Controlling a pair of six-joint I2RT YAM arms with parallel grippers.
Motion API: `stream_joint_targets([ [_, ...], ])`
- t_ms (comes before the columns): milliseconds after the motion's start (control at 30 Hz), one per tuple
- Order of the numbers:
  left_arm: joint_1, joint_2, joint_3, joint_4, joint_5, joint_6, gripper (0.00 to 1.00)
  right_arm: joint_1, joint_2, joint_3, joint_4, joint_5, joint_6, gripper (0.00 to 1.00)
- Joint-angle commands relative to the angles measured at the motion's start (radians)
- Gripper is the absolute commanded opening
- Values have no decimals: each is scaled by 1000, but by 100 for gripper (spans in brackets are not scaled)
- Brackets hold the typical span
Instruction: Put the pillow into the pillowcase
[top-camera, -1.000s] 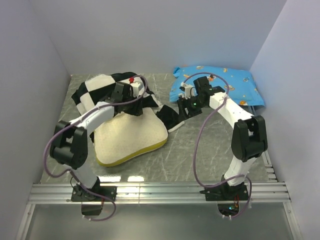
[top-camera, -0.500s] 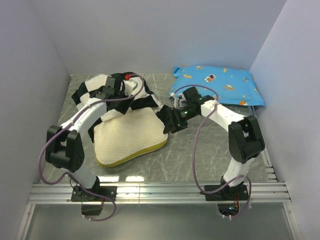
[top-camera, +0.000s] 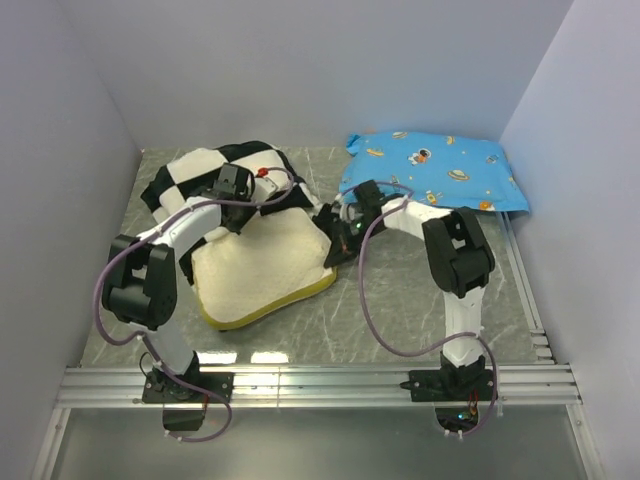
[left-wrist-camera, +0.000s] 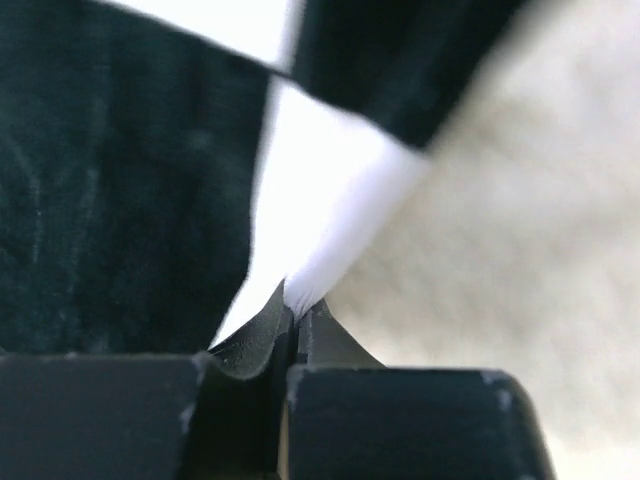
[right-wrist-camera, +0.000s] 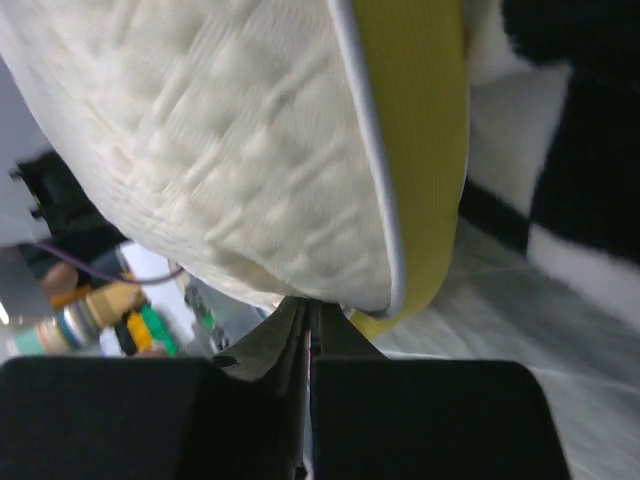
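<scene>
The cream pillow (top-camera: 262, 268) with its olive-yellow edge lies left of centre. Its far end sits under the black and white checkerboard pillowcase (top-camera: 195, 172). My left gripper (top-camera: 238, 212) is at the case's near edge. In the left wrist view that gripper (left-wrist-camera: 295, 308) is shut on a fold of white pillowcase (left-wrist-camera: 330, 190) cloth, with the pillow (left-wrist-camera: 520, 200) just to the right. My right gripper (top-camera: 335, 250) is at the pillow's right corner. In the right wrist view it (right-wrist-camera: 308, 302) is shut, pinching cream cloth of the pillow (right-wrist-camera: 220, 150) beside the yellow edge.
A blue cartoon-print pillow (top-camera: 440, 170) lies at the back right, just behind the right arm. A black flap of the case (top-camera: 328, 222) hangs beside the right gripper. Pale walls close in three sides, and a metal rail (top-camera: 320, 380) runs along the near edge.
Both grippers have gone from open to shut. The right gripper moved left onto the pillow's corner. The left gripper came down onto the pillowcase's edge.
</scene>
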Motion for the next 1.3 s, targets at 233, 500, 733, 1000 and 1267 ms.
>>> stream_joint_targets([
  [233, -266, -110, 96, -166, 397, -246, 0, -225, -87, 260, 40, 104, 18, 0],
  [500, -269, -74, 90, -6, 477, -426, 0, -307, -248, 97, -197, 136, -151, 89],
  [733, -272, 5, 159, 3, 511, -476, 0, -236, -236, -108, -170, 43, -164, 91],
  [1000, -437, -13, 257, 52, 701, -496, 0, -162, -89, -16, -124, 10, -117, 32],
  [1267, -565, -61, 184, 149, 784, -483, 2, -300, -176, 23, -176, 33, -187, 0],
])
